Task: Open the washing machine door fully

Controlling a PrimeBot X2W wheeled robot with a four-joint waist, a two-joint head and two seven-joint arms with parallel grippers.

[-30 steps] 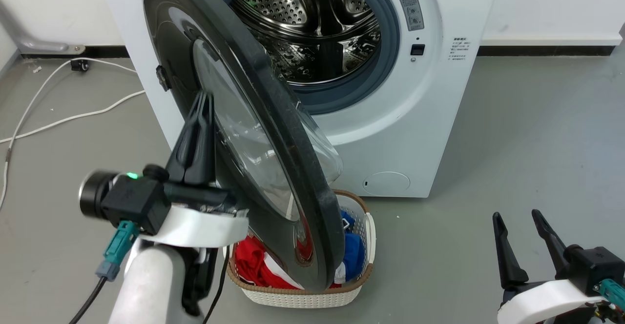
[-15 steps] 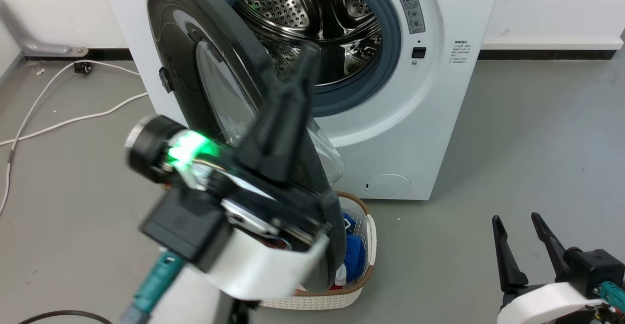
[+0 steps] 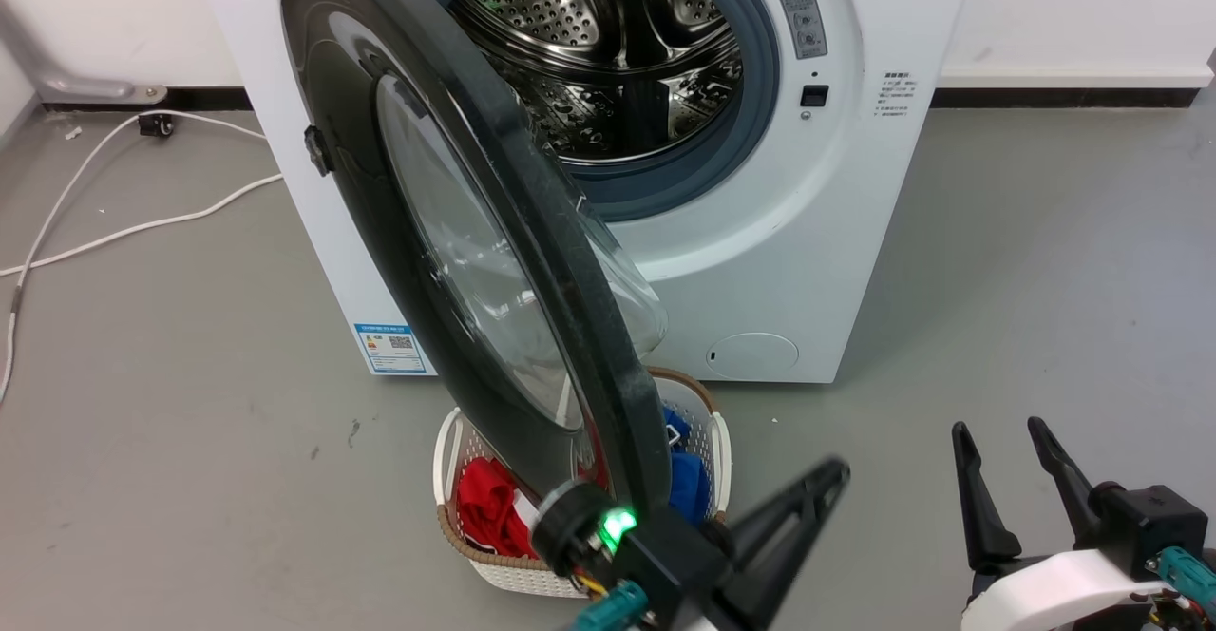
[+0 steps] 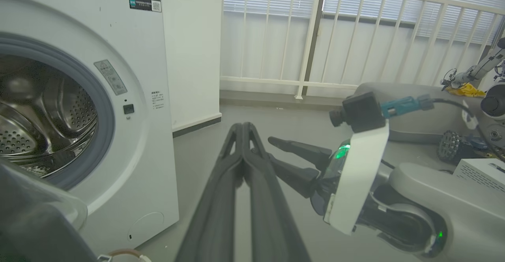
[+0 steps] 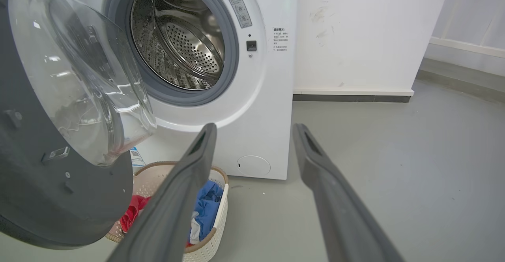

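At ten o'clock, hanging half open: washing machine door (image 3: 446,241). Probably heavy, rigid, slick; push its six-o'clock rim. Left gripper (image 3: 836,471) pinched together, empty; right gripper (image 3: 997,427) spread, empty.

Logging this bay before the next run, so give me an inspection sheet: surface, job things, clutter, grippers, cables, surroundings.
Surface: grey floor, a few small marks.
Job's things: door partly open, touched by no gripper; washer drum mouth exposed.
Clutter: basket of red and blue clothes below the door.
Grippers: left gripper shut, empty, off the door; right gripper open, empty.
Cables: white cable on the floor left of the washer.
Surroundings: white wall, railing.
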